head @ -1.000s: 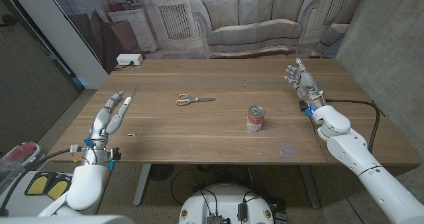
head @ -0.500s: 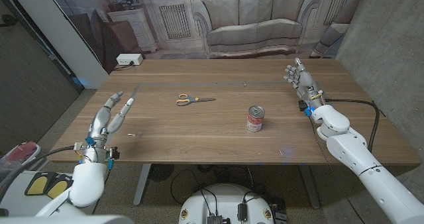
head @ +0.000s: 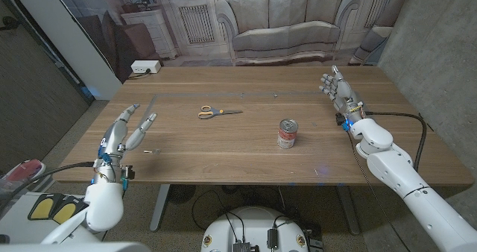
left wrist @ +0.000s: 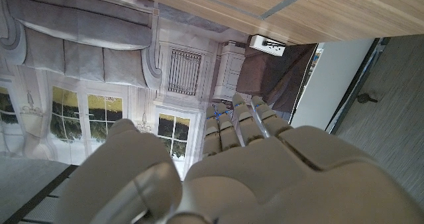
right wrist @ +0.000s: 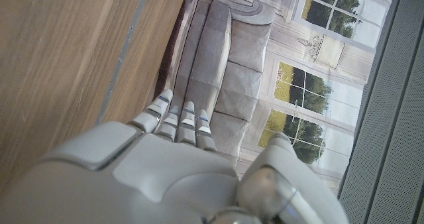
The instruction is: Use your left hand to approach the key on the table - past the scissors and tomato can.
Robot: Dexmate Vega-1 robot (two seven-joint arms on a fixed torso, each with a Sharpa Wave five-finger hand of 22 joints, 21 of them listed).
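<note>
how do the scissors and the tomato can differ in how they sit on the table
The scissors lie flat, blades pointing toward the robot's right; the can stands upright. The scissors are thin, with orange handles and metal blades; the can is a squat cylinder with a red and white label. The scissors sit farther from the robot and more to its left; the can sits nearer, toward its right. Both rest on the bare table, apart from each other and from both hands.

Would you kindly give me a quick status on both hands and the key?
Left hand open at table's left edge. Right hand open, far right. Small key just beside left hand. Scissors, tomato can off to the right.
</note>
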